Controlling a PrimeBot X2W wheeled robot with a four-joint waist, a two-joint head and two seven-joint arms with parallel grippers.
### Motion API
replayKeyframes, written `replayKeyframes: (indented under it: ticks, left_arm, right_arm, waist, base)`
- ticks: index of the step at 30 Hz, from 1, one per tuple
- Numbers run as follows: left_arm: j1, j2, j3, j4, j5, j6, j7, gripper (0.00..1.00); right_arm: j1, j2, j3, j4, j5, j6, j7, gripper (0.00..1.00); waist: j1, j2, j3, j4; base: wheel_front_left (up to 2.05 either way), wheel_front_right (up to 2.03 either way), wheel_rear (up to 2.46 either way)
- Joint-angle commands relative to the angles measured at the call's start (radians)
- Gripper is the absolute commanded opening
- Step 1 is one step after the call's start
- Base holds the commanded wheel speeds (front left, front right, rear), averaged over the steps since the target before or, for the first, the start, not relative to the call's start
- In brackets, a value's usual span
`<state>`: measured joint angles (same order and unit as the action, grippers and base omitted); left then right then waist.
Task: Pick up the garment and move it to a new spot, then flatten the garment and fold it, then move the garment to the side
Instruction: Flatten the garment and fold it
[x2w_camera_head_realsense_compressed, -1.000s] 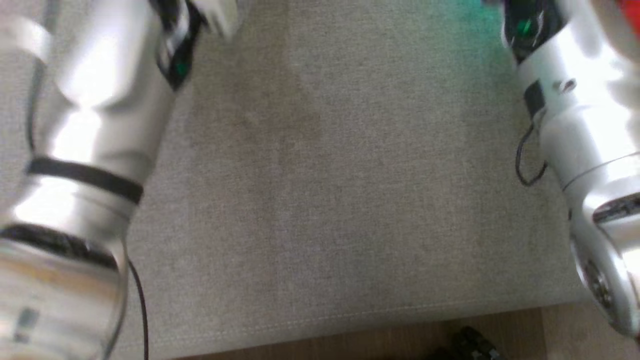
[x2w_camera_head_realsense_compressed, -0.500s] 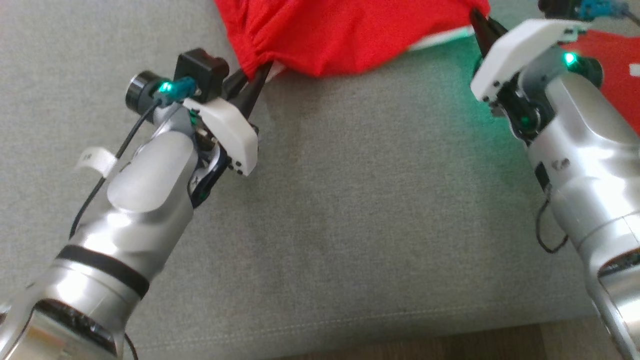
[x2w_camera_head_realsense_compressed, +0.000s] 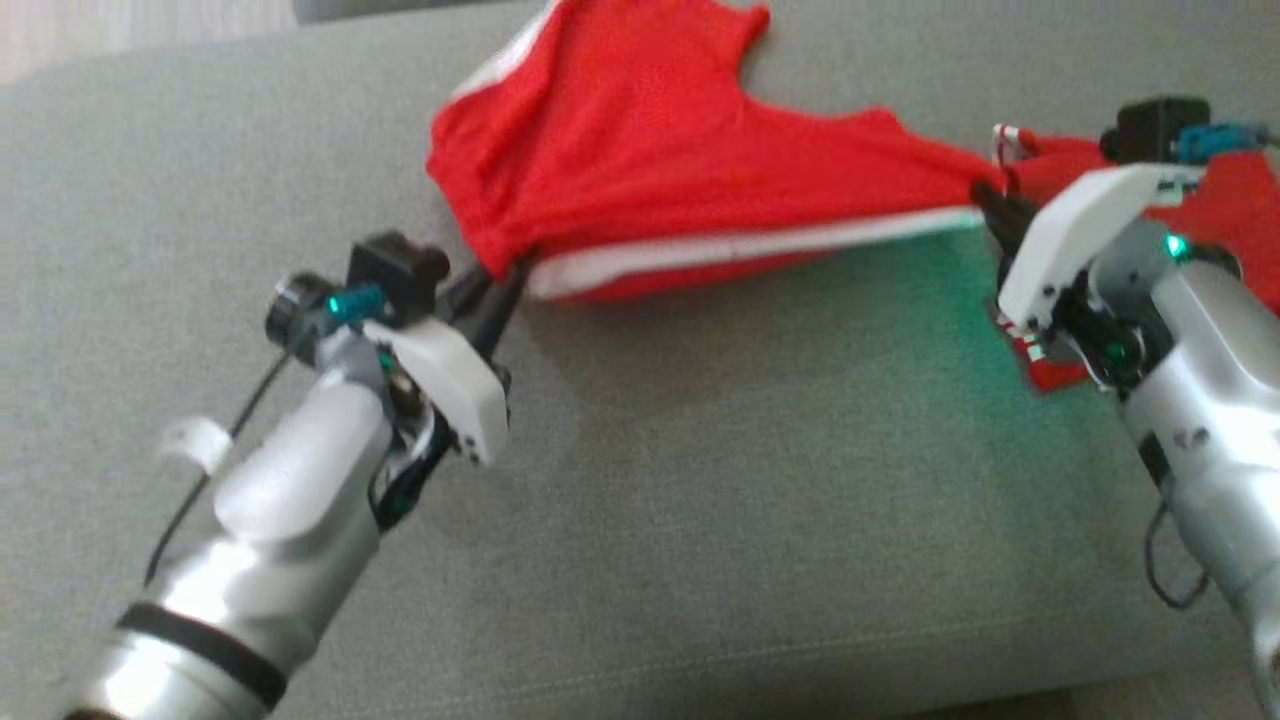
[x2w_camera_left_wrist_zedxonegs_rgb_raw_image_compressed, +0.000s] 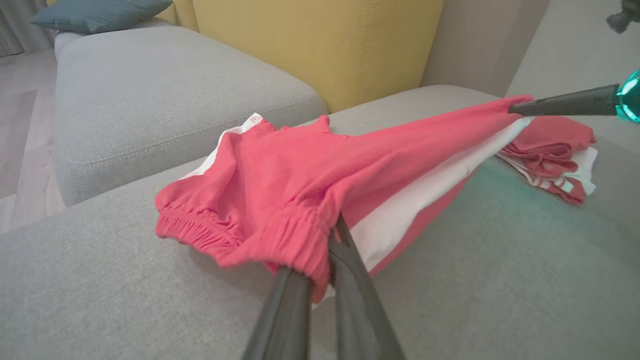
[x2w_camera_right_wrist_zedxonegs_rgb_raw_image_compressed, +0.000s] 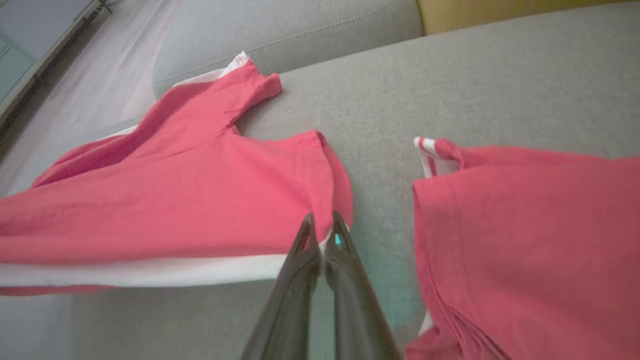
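The garment (x2w_camera_head_realsense_compressed: 680, 170) is a pair of red shorts with a white side stripe, pulled taut between my two grippers above a grey sofa cushion (x2w_camera_head_realsense_compressed: 720, 480). My left gripper (x2w_camera_head_realsense_compressed: 500, 280) is shut on the gathered elastic waistband at the garment's left end (x2w_camera_left_wrist_zedxonegs_rgb_raw_image_compressed: 280, 170); its closed tips (x2w_camera_left_wrist_zedxonegs_rgb_raw_image_compressed: 332, 235) pinch the cloth. My right gripper (x2w_camera_head_realsense_compressed: 990, 205) is shut on the other end; in the right wrist view its tips (x2w_camera_right_wrist_zedxonegs_rgb_raw_image_compressed: 320, 225) clamp the edge of the garment (x2w_camera_right_wrist_zedxonegs_rgb_raw_image_compressed: 175, 195). The far part of the garment rests on the cushion.
A second red garment (x2w_camera_head_realsense_compressed: 1230, 210) with striped trim lies folded at the right, close beside my right arm (x2w_camera_right_wrist_zedxonegs_rgb_raw_image_compressed: 530, 240). A yellow backrest (x2w_camera_left_wrist_zedxonegs_rgb_raw_image_compressed: 320, 45), another grey seat (x2w_camera_left_wrist_zedxonegs_rgb_raw_image_compressed: 165, 90) and a teal pillow (x2w_camera_left_wrist_zedxonegs_rgb_raw_image_compressed: 100, 12) lie beyond. The cushion's front seam (x2w_camera_head_realsense_compressed: 600, 690) runs below.
The head camera has tilted up, bringing the garment and both grippers into the picture. Both grippers remain shut on the garment, which now looks stretched tauter between them.
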<state>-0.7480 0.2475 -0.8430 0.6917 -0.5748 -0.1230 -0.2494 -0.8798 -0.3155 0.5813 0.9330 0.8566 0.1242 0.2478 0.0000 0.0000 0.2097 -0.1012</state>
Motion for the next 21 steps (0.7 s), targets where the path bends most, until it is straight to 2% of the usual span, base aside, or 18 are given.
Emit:
replayKeyframes:
  ticks: [1,9,21]
  left_arm:
    - [0.001,0.042,0.025,-0.042,-0.011,0.004,-0.011,0.0]
    - [0.161,0.096,-0.025,-0.191,-0.023,0.025,0.039,0.0]
    - [0.381,0.189,-0.102,-0.515,-0.046,0.103,0.181,0.0]
  right_arm:
    - [0.022,-0.031,0.016,-0.05,0.02,0.007,0.028,0.0]
    - [0.168,-0.156,0.042,-0.168,0.086,0.007,0.201,0.0]
    - [0.393,-0.314,-0.015,-0.377,0.126,0.007,0.443,0.0]
  waist:
    - [0.0,0.0,-0.043,0.003]
    - [0.0,0.0,-0.135,0.017]
    - [0.0,0.0,-0.214,0.029]
  base:
    - [0.0,0.0,0.0]
    - [0.0,0.0,0.0]
    - [0.0,0.0,0.0]
